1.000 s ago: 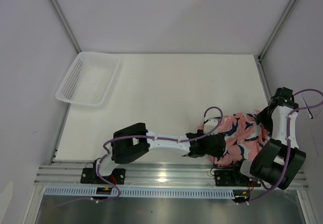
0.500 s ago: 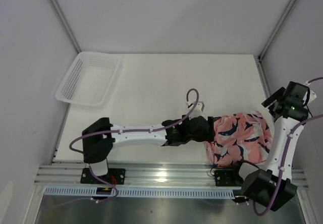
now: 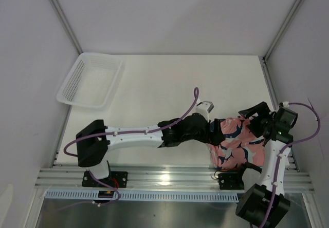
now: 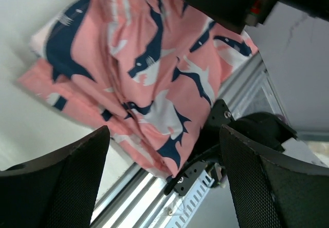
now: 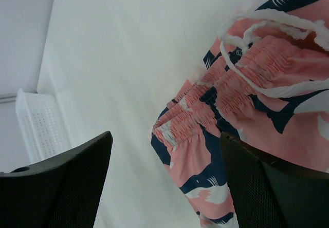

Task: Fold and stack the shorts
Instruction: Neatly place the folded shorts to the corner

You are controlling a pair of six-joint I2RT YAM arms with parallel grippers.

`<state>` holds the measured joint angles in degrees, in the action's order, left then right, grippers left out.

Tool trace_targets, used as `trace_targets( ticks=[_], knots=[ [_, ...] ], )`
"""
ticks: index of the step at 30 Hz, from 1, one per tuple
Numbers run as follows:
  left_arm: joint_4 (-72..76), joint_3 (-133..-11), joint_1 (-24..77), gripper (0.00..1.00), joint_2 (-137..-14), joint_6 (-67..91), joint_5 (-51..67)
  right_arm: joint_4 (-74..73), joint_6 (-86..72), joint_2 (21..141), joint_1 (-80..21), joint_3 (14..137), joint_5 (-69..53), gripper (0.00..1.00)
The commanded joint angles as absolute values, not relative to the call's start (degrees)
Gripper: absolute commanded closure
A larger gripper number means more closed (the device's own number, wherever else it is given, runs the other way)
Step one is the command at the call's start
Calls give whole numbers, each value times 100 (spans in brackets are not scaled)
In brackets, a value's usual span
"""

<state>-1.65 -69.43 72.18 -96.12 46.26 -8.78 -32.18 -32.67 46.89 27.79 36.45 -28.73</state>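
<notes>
shorts (image 3: 237,146), pink fabric with navy-and-white shapes, lie between left gripper (image 3: 216,131) and right gripper (image 3: 251,118), both spread and empty, long axis joining them.

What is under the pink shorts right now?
The pink shorts lie on the white table, their near edge reaching the metal rail. No other fabric shows around their edges; anything covered beneath cannot be seen.
</notes>
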Motion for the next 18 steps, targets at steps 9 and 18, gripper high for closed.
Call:
trace_targets(
  ticks=[9, 18],
  knots=[
    [888, -7479, 7418, 14, -10643, 4148, 194, -810, -3814, 5809, 3287, 2576, -3929, 12],
    [581, -7998, 7444, 14, -11118, 4017, 44, -316, -3648, 6548, 3296, 2461, -3815, 12]
  ],
)
